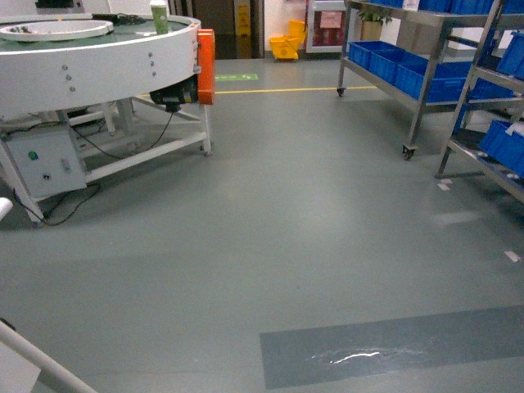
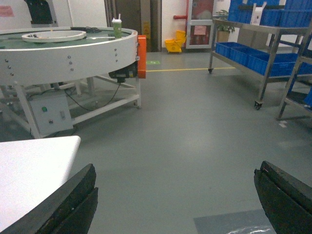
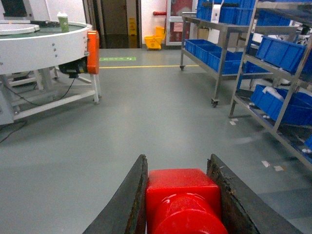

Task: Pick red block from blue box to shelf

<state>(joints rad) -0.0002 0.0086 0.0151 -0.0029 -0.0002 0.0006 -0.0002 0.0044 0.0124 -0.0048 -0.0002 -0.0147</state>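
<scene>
Step in hand, as judged: carrying; the pick looks done, placement on a shelf tier remains.

Red block (image 3: 183,202): glossy plastic cube, round stud facing the camera, lower centre of the right wrist view, pinched between the worn dark jaws of the right gripper (image 3: 181,195).

Left gripper (image 2: 175,204): spread wide, empty.

Shelf (image 1: 426,57): polished steel rack on casters, upper right of the head view, bearing royal-blue crates (image 1: 409,70); still well apart across the matt grey floor (image 1: 270,237).

Next move calls for driving nearer, then raising the block over a rail.

Blue box: in view.

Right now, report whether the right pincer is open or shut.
Shut on the red block: the right pincer has both fingers pressed against its sides.
</scene>
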